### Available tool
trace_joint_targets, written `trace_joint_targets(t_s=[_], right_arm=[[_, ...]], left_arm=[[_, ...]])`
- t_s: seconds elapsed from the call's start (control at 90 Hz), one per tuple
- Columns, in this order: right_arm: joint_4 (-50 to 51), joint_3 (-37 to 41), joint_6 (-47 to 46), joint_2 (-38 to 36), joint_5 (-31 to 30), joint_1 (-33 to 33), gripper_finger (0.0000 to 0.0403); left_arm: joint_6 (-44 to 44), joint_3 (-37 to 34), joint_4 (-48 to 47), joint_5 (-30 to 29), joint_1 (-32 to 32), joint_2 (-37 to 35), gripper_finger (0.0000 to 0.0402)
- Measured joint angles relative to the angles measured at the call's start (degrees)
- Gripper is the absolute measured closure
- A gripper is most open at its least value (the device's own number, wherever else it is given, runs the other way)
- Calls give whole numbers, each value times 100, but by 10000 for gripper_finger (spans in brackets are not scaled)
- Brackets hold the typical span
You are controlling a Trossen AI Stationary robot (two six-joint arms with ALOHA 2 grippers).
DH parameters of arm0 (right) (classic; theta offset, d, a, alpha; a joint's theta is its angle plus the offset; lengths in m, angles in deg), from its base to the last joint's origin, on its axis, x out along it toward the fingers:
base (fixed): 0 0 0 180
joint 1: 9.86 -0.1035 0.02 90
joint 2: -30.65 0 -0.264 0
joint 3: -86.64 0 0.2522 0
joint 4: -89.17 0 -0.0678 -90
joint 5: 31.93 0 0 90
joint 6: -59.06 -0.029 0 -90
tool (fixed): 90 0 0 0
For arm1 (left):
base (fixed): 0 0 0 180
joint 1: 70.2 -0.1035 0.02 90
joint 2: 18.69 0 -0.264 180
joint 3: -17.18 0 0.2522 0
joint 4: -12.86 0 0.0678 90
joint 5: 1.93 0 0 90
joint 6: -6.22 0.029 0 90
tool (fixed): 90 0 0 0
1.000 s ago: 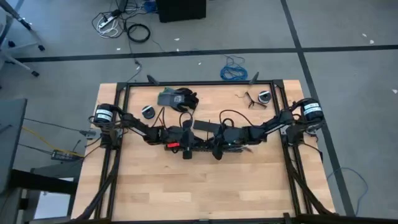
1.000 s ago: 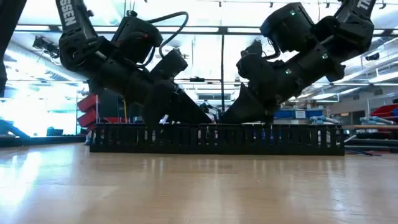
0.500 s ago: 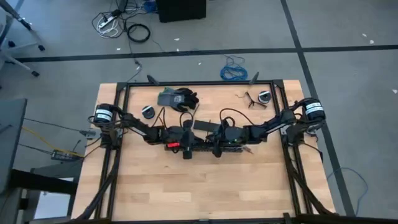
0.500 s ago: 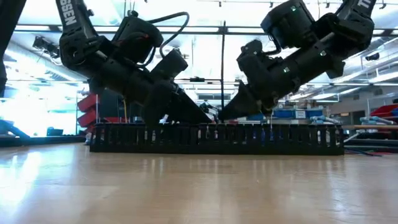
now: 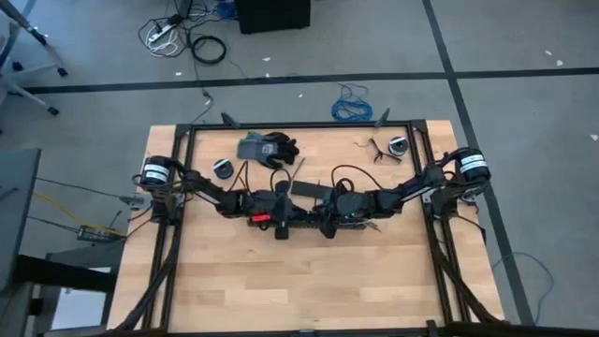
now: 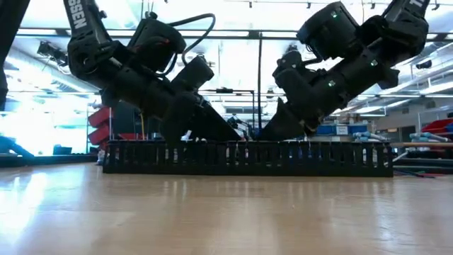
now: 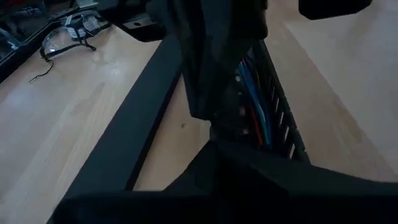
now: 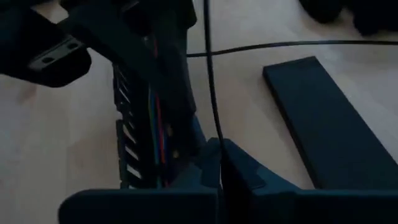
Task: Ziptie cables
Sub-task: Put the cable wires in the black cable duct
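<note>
cables: thin coloured wires, red, blue and green, lying along the inside of a black slotted duct near the middle of the table; also seen in the right wrist view
handling: judged very light, limp and slippery; likely to splay or slide apart unless gathered tightly; not fragile, but easy to snag on the duct's slots
where to hold: probably best pinched as one bundle at a stretch clear of the duct wall, close to where the tie should go
left jaws: down at the duct, at about 9 o'clock of table centre; the wrist view looks past dark fingers onto the wires; how wide they stand, or whether they hold anything, I cannot tell
right jaws: just beside the left, at about 3 o'clock of it, also down at the duct; a thin dark strand runs up from between the fingers, perhaps a tie, so they seem closed on it; I cannot tell for certain
lid: flat black strip on the table beside the duct; untouched
risk: wires slipping out of the bundle while the tie is threaded
</note>
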Motion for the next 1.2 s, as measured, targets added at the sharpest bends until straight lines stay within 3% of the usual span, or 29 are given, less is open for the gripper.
trace_joint_targets(t_s=[0.333,0.756,0.911,1.2], right_arm=[[72,1,132,-4,-118,7,403],[-157,4,523,-4,340,9,398],[-363,11,710,2,378,10,364],[-320,11,623,2,375,124,262]], left_arm=[[0,-2,16,-3,0,2,401],[8,-17,101,21,4,9,402],[11,-17,105,19,4,9,401],[15,-17,110,-3,4,11,402]])
